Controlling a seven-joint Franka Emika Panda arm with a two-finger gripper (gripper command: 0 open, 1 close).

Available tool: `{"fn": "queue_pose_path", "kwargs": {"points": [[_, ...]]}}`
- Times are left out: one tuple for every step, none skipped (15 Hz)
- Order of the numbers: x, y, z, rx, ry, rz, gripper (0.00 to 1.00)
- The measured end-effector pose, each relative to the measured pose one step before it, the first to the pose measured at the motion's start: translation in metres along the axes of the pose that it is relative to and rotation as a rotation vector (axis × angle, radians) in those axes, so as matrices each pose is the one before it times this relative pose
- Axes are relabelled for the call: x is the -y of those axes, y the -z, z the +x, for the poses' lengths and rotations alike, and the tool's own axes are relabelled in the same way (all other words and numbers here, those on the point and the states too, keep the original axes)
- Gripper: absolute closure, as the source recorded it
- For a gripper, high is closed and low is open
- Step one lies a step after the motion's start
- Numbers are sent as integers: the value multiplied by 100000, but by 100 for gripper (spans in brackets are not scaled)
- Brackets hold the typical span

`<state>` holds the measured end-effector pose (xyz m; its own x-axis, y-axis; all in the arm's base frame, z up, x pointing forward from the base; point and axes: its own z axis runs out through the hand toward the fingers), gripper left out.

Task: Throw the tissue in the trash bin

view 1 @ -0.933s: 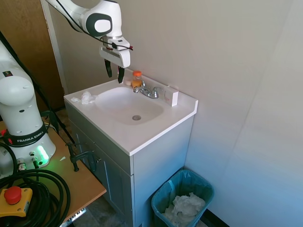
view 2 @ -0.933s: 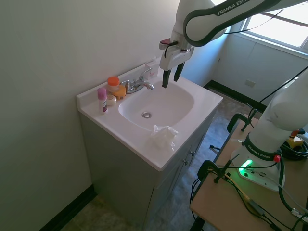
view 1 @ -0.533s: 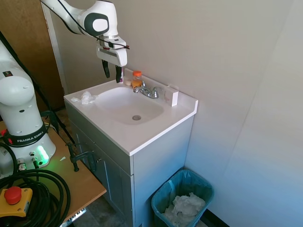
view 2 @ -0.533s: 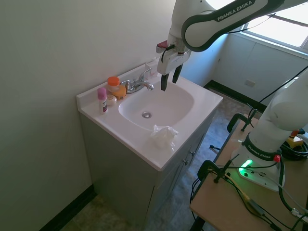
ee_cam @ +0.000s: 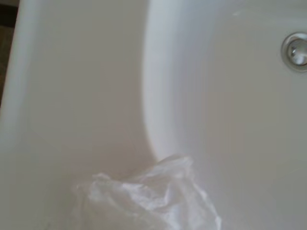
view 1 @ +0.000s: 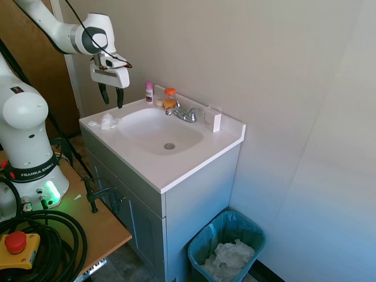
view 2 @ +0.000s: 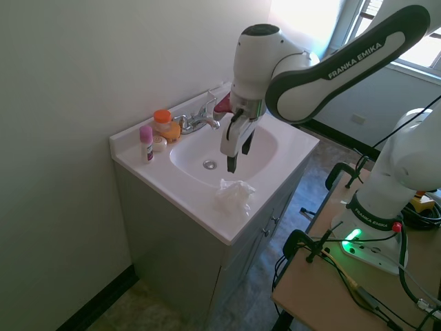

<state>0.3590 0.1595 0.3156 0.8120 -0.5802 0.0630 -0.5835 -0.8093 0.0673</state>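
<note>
Overhead, the gripper (view 1: 111, 98) hangs in the air with its two dark fingers spread apart and pointing down, holding nothing. It sits above the near-left part of the white vanity top (view 1: 176, 167), close to the rim of the sink basin (view 1: 158, 132). In the second exterior view the gripper (view 2: 235, 148) hovers just above the tissue (view 2: 235, 196), with a clear gap between the fingertips and the paper.

The tissue (view 1: 107, 121) lies on the flat counter at the left end of the vanity, beside the basin's edge and near the front lip of the counter. It is a small crumpled white wad, apart from everything else on the counter. The wrist view shows the tissue (ee_cam: 153, 199) resting on the counter right at the curve of the basin rim, with the drain (ee_cam: 297, 50) well away inside the basin.

At the far side of the counter stand a pink-capped bottle (view 1: 149, 91), an orange-lidded jar (view 1: 170, 97), the chrome faucet (view 1: 184, 113) and a small white box (view 1: 212, 119).

The trash bin (view 1: 226, 247) stands on the floor to the right of the grey cabinet (view 1: 194, 217), near the wall. It is lined with a teal bag, and a heap of white paper waste (view 1: 229, 258) lies inside it. It is well apart from the tissue and much lower.
</note>
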Motion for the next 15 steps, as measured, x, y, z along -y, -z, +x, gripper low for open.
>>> {"fn": "queue_pose_path", "kwargs": {"points": [[236, -978, -577, 933, 1329, -992, 0], [217, -1117, -246, 1452, 466, -1179, 0], [192, -1266, -87, 1548, 279, -1166, 0], [163, -1323, -78, 1498, 268, -1296, 100], [155, -1042, -55, 1378, 14, -896, 100], [175, -652, 53, 697, 124, -271, 100], [104, -364, 128, 386, -115, -50, 100], [59, -108, 83, -90, -172, 295, 100], [25, -32, 33, -115, -318, 96, 100], [26, 12, -22, -22, -563, 22, 100], [19, 11, 36, -139, -801, -27, 100], [53, 79, 86, -314, -315, 74, 100], [-10, 27, 104, -165, -60, -1, 100], [-52, -22, 96, -17, -119, -66, 100], [-62, -10, 112, 19, -254, -14, 100]]}}
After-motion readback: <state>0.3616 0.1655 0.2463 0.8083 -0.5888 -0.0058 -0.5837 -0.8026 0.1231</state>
